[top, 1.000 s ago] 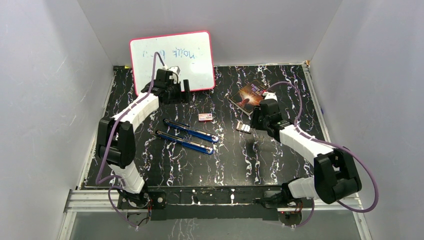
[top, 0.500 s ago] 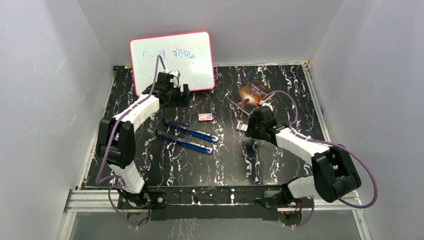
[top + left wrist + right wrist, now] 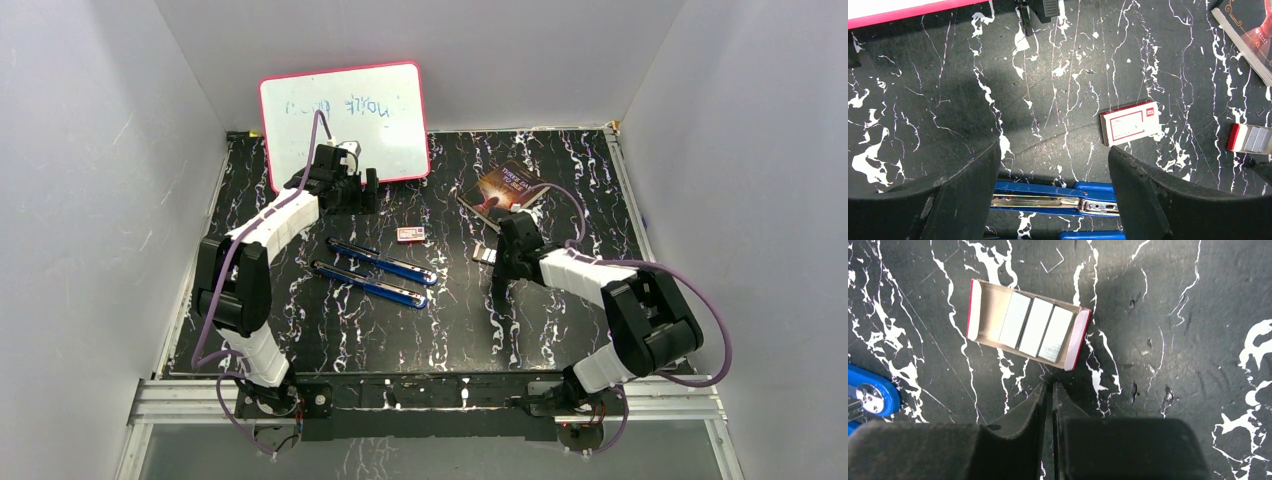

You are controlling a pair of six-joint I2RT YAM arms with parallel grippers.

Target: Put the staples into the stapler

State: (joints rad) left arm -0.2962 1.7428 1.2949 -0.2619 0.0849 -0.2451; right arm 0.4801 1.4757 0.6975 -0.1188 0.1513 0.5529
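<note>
Right arm folded in since the earlier frame: the right claw (image 3: pixel 499 266) has come down from beside the book (image 3: pixel 505 188) to the near side of the tray (image 3: pixel 480 254), and its fingers have closed. The left arm has barely shifted.

Top view: black marbled tabletop (image 3: pixel 560 330). The left claw (image 3: pixel 352 193) hangs at the far left, just in front of the whiteboard (image 3: pixel 345 120). Two blue staplers (image 3: pixel 383 260), each opened into a long bar, lie left of centre. A white box (image 3: pixel 410 235) sits between it and the tray.

Left wrist view: the left claw is released, fingers wide apart with nothing between them. One stapler's open metal channel (image 3: pixel 1048 202) lies below the gap, with the white box to the right and apart. The staples (image 3: pixel 1254 139) show at the right edge.

Right wrist view: the staples (image 3: pixel 1035 327), three silvery strips, lie side by side in the open tray, at its right end. The right claw is clenched to a thin slit, nothing visible in it, tips just near of the tray's edge. One loose staple (image 3: pixel 1053 262) lies beyond the tray.
</note>
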